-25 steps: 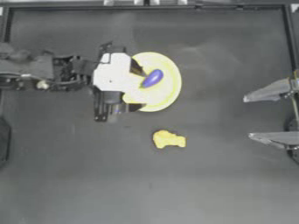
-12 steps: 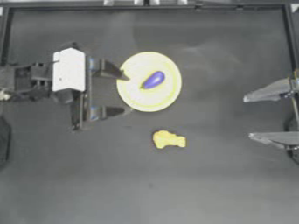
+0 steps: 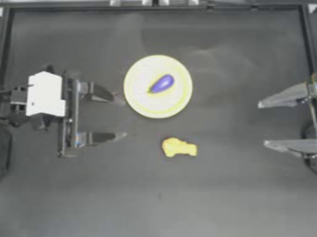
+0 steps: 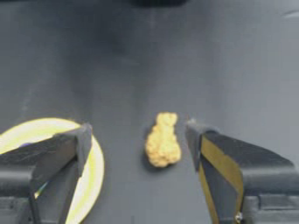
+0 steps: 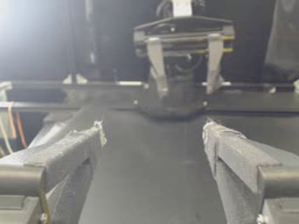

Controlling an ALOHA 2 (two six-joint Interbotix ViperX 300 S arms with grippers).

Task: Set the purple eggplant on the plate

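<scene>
From above, my left claw (image 3: 117, 115) hangs spread wide and empty, just left of the plate (image 3: 140, 102), where the purple eggplant (image 3: 161, 84) lies near the middle; my right claw (image 3: 263, 123) waits spread apart at the far right. Through my left wrist, the plate's rim (image 4: 93, 164) curves behind one jaw and a lumpy orange-yellow piece (image 4: 161, 141) sits between both. Through my right wrist, bare table (image 5: 154, 166) lies between my parted jaws.

The left gripper (image 3: 116, 115) sits at the left side of the counter, jaws spread wide and holding nothing. The right gripper (image 3: 263, 124) rests far over at the right edge, its jaws wide apart and bare too
</scene>
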